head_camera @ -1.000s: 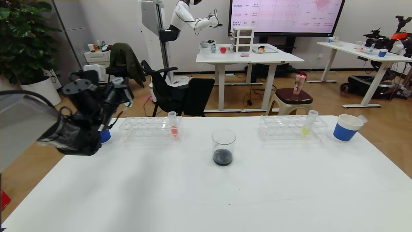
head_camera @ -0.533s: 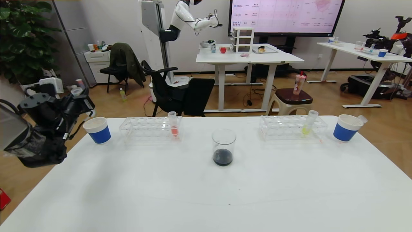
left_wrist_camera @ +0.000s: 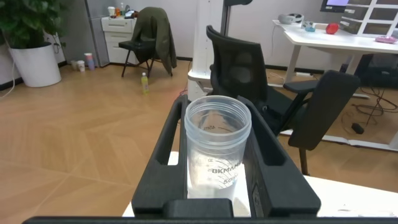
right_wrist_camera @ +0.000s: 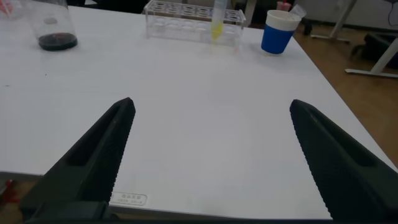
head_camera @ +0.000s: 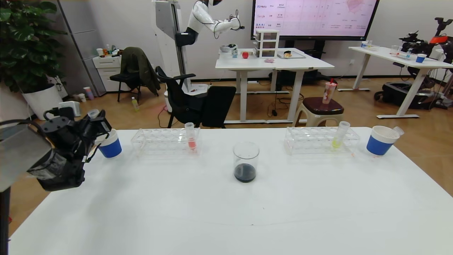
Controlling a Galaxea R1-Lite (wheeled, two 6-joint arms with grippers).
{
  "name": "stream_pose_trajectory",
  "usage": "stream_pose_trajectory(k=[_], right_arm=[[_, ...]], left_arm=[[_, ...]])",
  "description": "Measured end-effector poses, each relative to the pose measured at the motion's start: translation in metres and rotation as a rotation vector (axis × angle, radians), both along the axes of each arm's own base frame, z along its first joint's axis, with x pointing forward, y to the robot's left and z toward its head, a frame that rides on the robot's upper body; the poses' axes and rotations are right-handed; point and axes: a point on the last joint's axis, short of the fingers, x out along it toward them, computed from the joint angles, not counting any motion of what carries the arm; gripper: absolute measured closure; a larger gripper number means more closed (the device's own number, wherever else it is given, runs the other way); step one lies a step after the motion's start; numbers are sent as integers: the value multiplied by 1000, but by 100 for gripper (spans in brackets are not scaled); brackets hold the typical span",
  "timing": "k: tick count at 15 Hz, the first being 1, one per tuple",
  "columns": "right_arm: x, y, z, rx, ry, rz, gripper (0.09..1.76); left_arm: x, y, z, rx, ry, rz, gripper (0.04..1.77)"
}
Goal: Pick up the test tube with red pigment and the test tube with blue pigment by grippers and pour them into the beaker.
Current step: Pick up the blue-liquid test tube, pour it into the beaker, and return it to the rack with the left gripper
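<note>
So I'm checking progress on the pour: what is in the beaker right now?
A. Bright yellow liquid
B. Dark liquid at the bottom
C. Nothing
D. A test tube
B: the beaker at the table's middle holds a shallow dark pool at its bottom, with clear glass above.

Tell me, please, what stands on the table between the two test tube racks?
In the head view, only the beaker, holding dark liquid, stands between the left rack and right rack, slightly nearer the robot.
</note>
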Motion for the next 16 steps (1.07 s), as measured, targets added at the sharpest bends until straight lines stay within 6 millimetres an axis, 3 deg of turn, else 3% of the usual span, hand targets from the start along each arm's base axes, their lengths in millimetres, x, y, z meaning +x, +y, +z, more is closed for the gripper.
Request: stream_pose_trajectory(k=[5,12,13,14,16], right_arm=[[0,0,0,0,0,0,11],[0,0,0,0,0,0,11],[0,0,0,0,0,0,11],[0,0,0,0,0,0,11],[0,0,0,0,0,0,11]], left_arm=[[5,-1,-32,-12,46,-2,128],[2,1,-41,-18,60,1,128],[2,1,-41,-17,62,1,116],[2,1,-42,-16,63,-1,90],[2,1,-42,-15,65,0,21]])
